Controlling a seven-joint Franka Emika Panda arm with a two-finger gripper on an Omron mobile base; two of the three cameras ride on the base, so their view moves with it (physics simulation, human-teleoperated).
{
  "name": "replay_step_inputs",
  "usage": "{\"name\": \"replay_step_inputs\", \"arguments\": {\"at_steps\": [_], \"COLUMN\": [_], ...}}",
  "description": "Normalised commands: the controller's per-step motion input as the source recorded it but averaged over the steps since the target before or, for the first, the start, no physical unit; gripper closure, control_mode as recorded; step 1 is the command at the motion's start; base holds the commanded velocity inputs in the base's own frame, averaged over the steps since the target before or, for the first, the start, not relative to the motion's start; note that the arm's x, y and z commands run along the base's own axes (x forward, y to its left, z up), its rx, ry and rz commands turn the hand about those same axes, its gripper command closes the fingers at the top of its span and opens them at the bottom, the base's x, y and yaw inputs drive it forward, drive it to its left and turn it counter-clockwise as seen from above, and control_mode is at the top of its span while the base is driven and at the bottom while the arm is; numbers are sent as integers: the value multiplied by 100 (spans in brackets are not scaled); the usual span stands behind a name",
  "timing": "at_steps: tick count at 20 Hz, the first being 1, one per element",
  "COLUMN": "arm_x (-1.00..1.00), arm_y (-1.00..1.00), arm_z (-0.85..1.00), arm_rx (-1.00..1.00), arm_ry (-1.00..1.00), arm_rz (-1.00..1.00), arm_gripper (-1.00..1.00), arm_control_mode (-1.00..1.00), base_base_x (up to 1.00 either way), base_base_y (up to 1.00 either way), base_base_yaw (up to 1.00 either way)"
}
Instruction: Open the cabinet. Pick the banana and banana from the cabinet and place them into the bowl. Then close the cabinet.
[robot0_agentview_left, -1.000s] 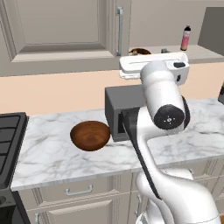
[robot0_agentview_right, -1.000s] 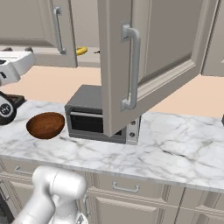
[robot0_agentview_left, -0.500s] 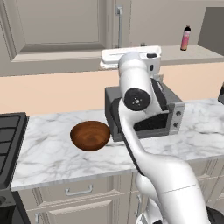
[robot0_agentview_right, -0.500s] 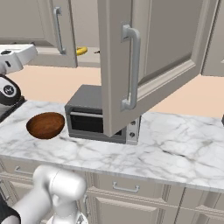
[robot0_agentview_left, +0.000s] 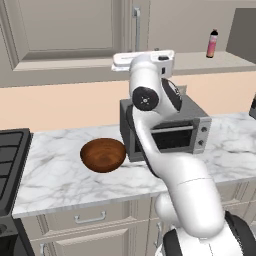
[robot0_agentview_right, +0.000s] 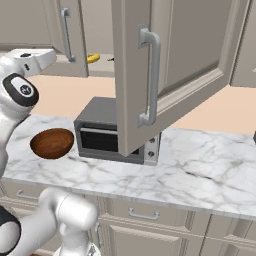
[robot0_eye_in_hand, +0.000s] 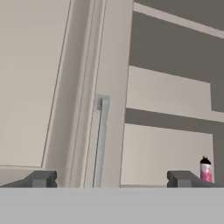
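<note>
Reaching for the left door's handle to open it is the job now, I think. The hand (robot0_eye_in_hand: 111, 178) is wide open and holds nothing, up by the shut left door. It should move on to the handle (robot0_eye_in_hand: 100, 144), grip it, then pull the door open.

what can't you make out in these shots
- Second banana: right base view shows one yellow banana on the cabinet shelf; a dark speck beside it is too small to identify.
- Bananas in left base view: hidden behind the arm.
- Pink bottle: base cut off in hand view.
</note>
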Motion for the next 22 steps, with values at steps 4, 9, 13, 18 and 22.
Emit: {"name": "replay_step_inputs", "arguments": {"at_steps": [4, 9, 13, 18, 22], "arm_x": [70, 90, 100, 100, 94], "arm_y": [-7, -10, -7, 6, 50], "arm_z": [-1, -14, -47, -69, -44], "arm_rx": [3, 7, 13, 6, -1], "arm_ry": [6, 11, 12, 6, 2], "arm_rz": [0, 0, 0, 0, -6], "arm_gripper": [-100, -100, -100, -100, 100], "arm_control_mode": [-100, -100, -100, -100, -100], "base_base_x": [0, 0, 0, 0, 0], "base_base_y": [0, 0, 0, 0, 0], "base_base_yaw": [0, 0, 0, 0, 0]}}
